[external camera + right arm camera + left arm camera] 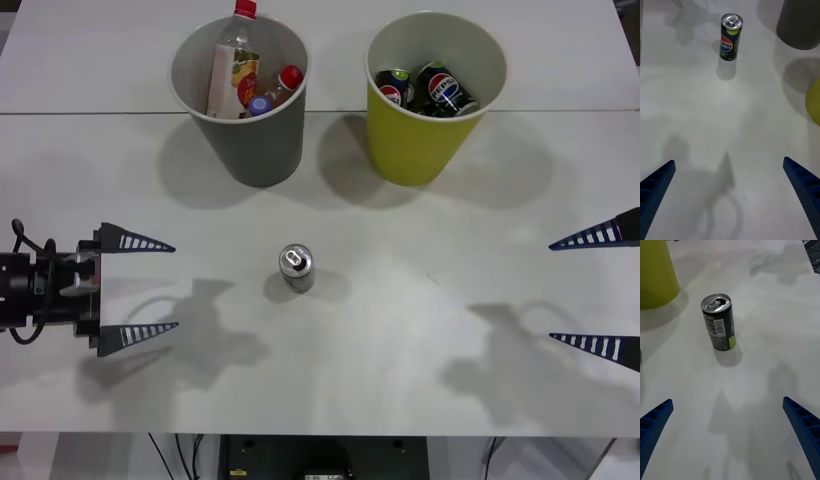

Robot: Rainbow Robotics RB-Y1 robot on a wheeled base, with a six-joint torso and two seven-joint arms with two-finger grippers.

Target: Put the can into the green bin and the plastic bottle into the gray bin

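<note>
A small dark can [296, 267] with a silver top stands upright in the middle of the white table, between my two grippers; it shows in the right wrist view [730, 36] and the left wrist view [718, 322]. My left gripper [176, 286] hovers open to its left, fingers pointing at it [727, 399]. The right gripper [550, 291] is open too, farther off on the right [728, 160]. At the back, the gray bin [262, 150] holds a plastic bottle [232, 70] with a red cap. The green bin [415, 150] stands to its right.
Two smaller bottles [275, 90] lie beside the big one in the gray bin. Two dark cans [425, 88] lie inside the green bin. The table's front edge [320, 432] runs close below the grippers, with cables under it.
</note>
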